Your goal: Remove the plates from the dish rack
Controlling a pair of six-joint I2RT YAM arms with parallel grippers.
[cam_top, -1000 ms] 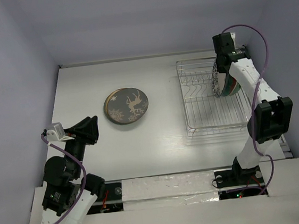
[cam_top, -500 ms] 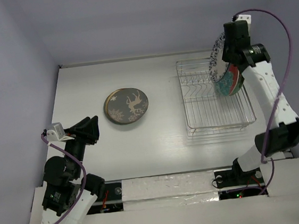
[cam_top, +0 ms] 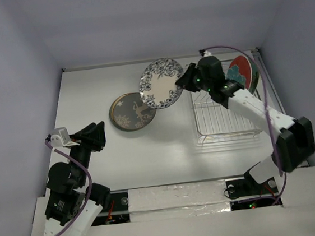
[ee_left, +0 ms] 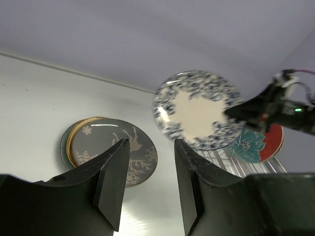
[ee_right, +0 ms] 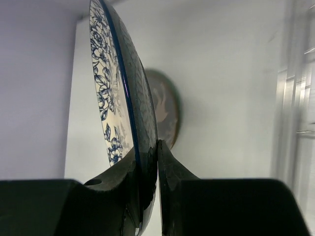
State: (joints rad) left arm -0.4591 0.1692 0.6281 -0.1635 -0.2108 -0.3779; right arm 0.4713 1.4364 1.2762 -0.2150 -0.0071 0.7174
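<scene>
My right end effector (cam_top: 181, 83) clamps the floral plate (cam_top: 159, 84) by its rim; the brown plate (cam_top: 130, 114) lies just beside it, toward the left edge of the table (cam_top: 87, 91).

— We see a glossy glaze on the blue floral plate (cam_top: 161, 83); it looks ceramic to us.
— Agreed. The brown deer plate (cam_top: 126, 115) carries a bright sheen as well.
— We read the dish rack (cam_top: 225, 116) as thin, shiny metal wire.
— And the desk (cam_top: 150, 152) as smooth white, faintly reflective. The left tool (ee_left: 151, 143) looks like matt black plastic to us.
</scene>
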